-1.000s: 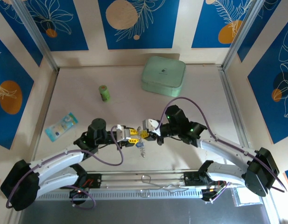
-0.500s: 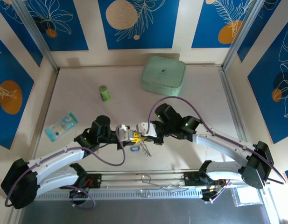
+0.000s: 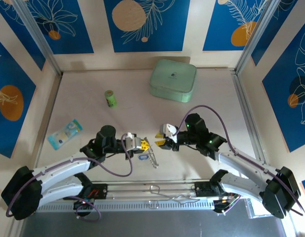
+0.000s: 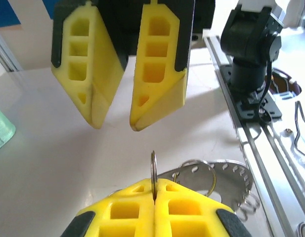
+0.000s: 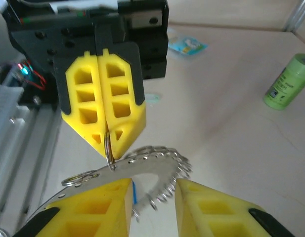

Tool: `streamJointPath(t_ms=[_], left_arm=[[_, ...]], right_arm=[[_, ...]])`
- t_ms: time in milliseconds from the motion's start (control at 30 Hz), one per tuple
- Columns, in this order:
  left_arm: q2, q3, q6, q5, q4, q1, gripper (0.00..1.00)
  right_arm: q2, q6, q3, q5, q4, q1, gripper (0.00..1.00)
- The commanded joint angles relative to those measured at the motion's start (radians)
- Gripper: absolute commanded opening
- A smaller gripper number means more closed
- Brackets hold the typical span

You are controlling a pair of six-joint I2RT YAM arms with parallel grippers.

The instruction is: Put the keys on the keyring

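Observation:
The keyring [image 3: 152,157] is a flat silvery ring with small links along its rim, and it hangs well above the table between the two arms. My left gripper [image 3: 143,144] is shut on a thin split ring [image 4: 153,173] that passes through the keyring [image 4: 226,174]. My right gripper [image 3: 160,143] faces it, open. Its fingers [image 5: 95,207] are clear of the keyring [image 5: 159,165]. A small blue key [image 3: 141,157] lies under the left gripper, and a blue sliver [image 5: 134,192] of it shows beside the left finger in the right wrist view. In the right wrist view the left gripper [image 5: 108,140] pinches the split ring.
A mint-green case [image 3: 173,79] stands at the back, a green cylinder [image 3: 110,98] at the back left, a blue packet [image 3: 65,133] at the left. The metal rail [image 3: 157,190] with the arm bases runs along the near edge.
My left gripper has shut on the split ring. My right gripper has opened, let go of the keyring and drawn back to the right.

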Motion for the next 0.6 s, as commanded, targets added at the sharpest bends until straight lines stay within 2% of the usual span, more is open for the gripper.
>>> streamJointPath(t_ms=[0,267,367,467,533,567], left_arm=[[0.019,-0.034,-0.123,0.053,0.300,-0.009,0.00],[0.093,-0.061,-0.215,0.071,0.441,-0.010,0.00],[0.117,-0.072,-0.247,0.069,0.499,-0.010,0.00],[0.128,-0.082,-0.264,0.065,0.544,-0.010,0.00],[0.125,-0.084,-0.263,0.058,0.540,-0.010,0.00],[0.120,-0.084,-0.259,0.049,0.529,-0.010,0.11]], right_arm=[[0.002,0.175,-0.051,-0.176,0.275,0.001,0.29],[0.037,0.175,-0.064,-0.167,0.297,0.017,0.26],[0.057,0.167,-0.052,-0.160,0.282,0.020,0.17],[0.071,0.148,-0.028,-0.163,0.237,0.025,0.01],[0.071,0.125,-0.001,-0.157,0.172,0.026,0.00],[0.068,0.116,0.013,-0.146,0.137,0.026,0.00]])
